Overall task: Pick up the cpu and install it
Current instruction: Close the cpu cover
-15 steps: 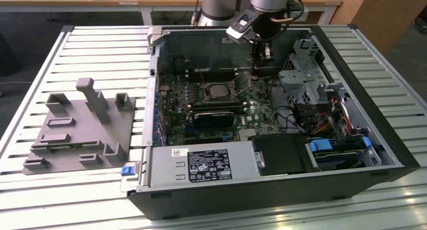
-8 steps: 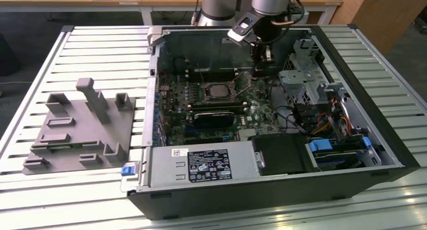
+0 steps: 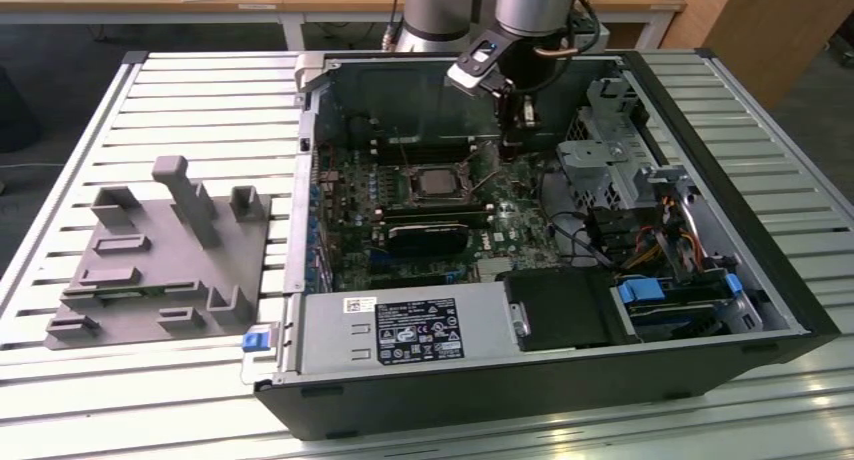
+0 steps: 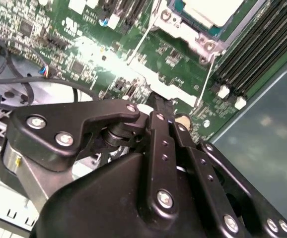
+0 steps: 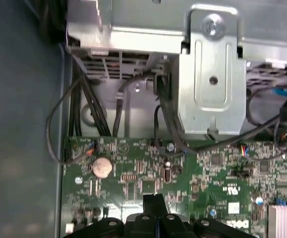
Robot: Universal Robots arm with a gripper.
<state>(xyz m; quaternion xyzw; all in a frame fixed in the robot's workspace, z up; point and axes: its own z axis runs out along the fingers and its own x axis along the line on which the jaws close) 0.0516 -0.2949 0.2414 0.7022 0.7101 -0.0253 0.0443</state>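
Black gripper [image 4: 158,99] linkage looms closest in the second wrist view. Its fingers are pressed together w/ nothing between them, tips low over the green motherboard [image 5: 208,173]. Cpu [image 4: 213,10] sits in the socket [image 4: 180,30] mid-board, just to the exterior view's left of the gripper, so pick & place looks done. Thin latch levers [image 4: 142,37] seem raised, so locking prob. isn't done. Drive cage [image 3: 607,170] & cables [image 5: 84,109] crowd the exterior view's right. Grey tray [image 3: 160,260] lies outside the case.
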